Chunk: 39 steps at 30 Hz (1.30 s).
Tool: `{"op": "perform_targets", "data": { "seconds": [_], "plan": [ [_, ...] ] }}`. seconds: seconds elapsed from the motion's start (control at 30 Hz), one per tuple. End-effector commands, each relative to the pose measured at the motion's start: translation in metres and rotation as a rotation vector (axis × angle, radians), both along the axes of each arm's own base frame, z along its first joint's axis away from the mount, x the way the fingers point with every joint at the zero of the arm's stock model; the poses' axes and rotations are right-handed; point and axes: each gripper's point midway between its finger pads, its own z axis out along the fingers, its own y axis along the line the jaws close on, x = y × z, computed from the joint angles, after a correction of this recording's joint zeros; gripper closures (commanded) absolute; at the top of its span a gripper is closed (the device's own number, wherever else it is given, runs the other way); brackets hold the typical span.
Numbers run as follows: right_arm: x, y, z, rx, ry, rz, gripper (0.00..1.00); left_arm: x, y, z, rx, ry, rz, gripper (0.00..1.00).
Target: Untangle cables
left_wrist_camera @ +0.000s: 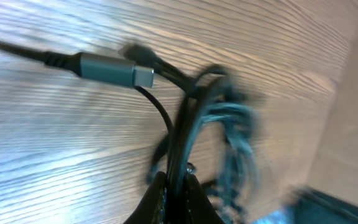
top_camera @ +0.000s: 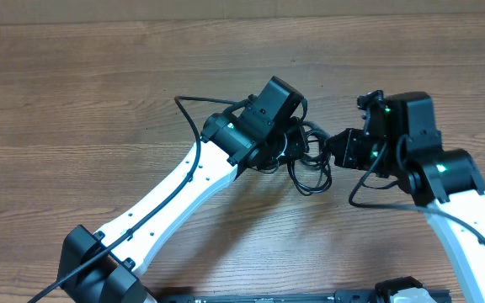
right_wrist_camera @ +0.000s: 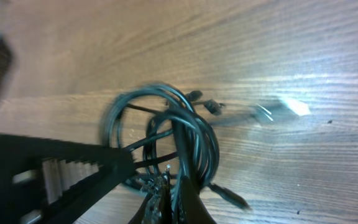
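Observation:
A tangle of thin black cables [top_camera: 310, 164] hangs between my two grippers over the middle of the wooden table. My left gripper [left_wrist_camera: 176, 186] is shut on several strands of the cables [left_wrist_camera: 185, 124]; a silver-grey plug [left_wrist_camera: 114, 70] sticks out to the left above it. My right gripper [right_wrist_camera: 174, 193] is shut on other strands of the same cables [right_wrist_camera: 185, 134], whose loops and small plug ends spread above its fingers. In the overhead view the left gripper [top_camera: 286, 145] and right gripper [top_camera: 331, 151] face each other closely across the bundle.
The wooden table [top_camera: 74, 101] lies all around. The other gripper's black finger [right_wrist_camera: 61, 174] crosses the lower left of the right wrist view. A silver plug [right_wrist_camera: 284, 109] lies blurred at right. Thick arm wires [top_camera: 192, 114] loop off both arms.

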Motion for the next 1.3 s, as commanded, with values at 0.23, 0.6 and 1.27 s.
{"op": "perform_targets", "data": {
  "seconds": [0.23, 0.6, 1.27],
  "plan": [
    [-0.012, -0.005, 0.031, 0.012, -0.105, -0.025, 0.96, 0.008, 0.015, 0.001, 0.032, 0.02, 0.151, 0.96],
    [-0.013, -0.016, 0.022, -0.063, -0.1, -0.031, 0.38, 0.003, -0.01, 0.016, -0.036, -0.089, -0.119, 0.96],
    [0.005, -0.015, -0.022, -0.117, 0.039, -0.018, 0.61, 0.004, -0.04, 0.042, -0.147, -0.272, -0.366, 0.96]
  ]
}}
